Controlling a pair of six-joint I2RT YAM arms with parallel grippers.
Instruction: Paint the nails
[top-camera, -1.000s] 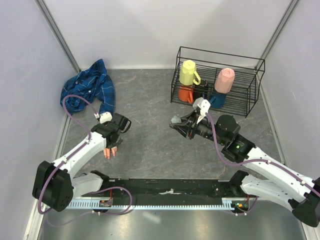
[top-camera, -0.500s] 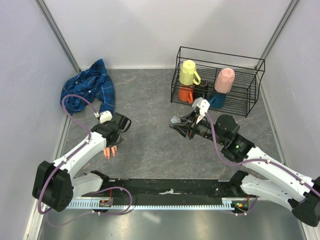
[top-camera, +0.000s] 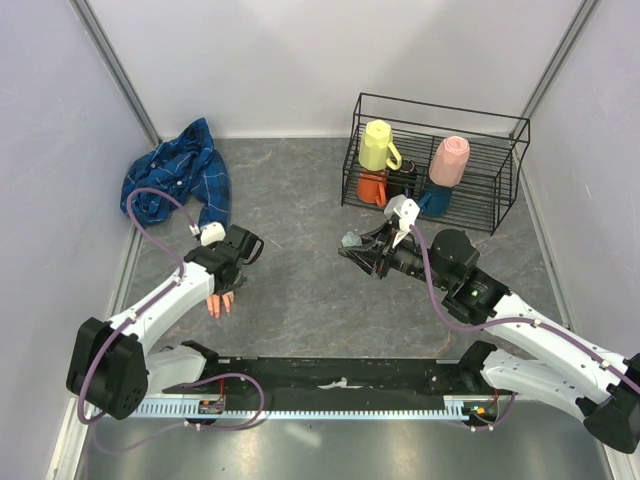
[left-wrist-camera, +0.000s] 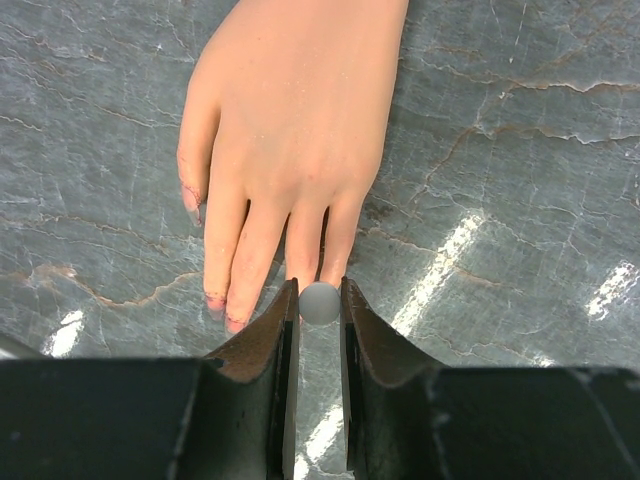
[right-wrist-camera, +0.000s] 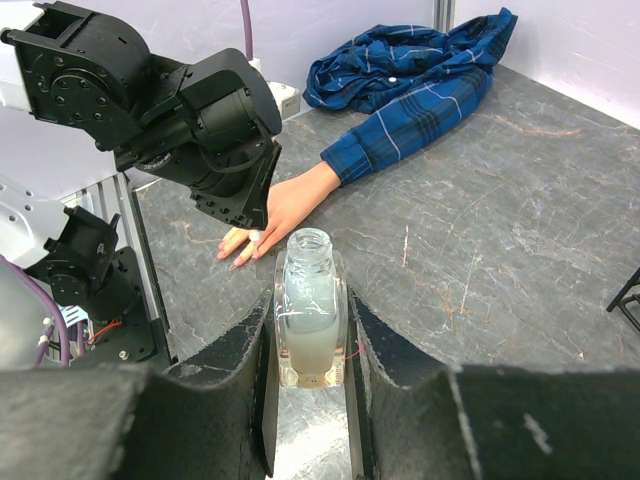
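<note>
Peach-coloured and palm down, the mannequin hand (left-wrist-camera: 290, 130) lay flat on the grey marbled table (left-wrist-camera: 520, 150). Its fingers pointed toward 6 o'clock in the left wrist view, and its wrist ran off at 12 o'clock into the blue plaid sleeve (right-wrist-camera: 400, 140). The nails (left-wrist-camera: 213, 300) sat at the fingertips, too small to make out cleanly, though pinkish smears showed on two of the tips and along the thumb's edge. The ring and little fingertips touched the frame just at 12 o'clock of the left gripper (left-wrist-camera: 319, 285). That gripper pinched a small white cap (left-wrist-camera: 320, 303), seen end-on between its narrowly parted fingers. The cap was probably held this way so that a brush beneath it, hidden from view, could be aimed straight down at a nail. Lying flat, the mannequin hand offered the nails upward. In the top view, the right gripper (right-wrist-camera: 310, 300) waited well apart at about 3 o'clock of the mannequin hand. Its fingers were clamped on the uncapped bottle (right-wrist-camera: 305, 290) of pale liquid. The bottle seemed to be held with its mouth facing up, likely so the brush could be dipped again without anything being set down. The painting looked only partly done.
</note>
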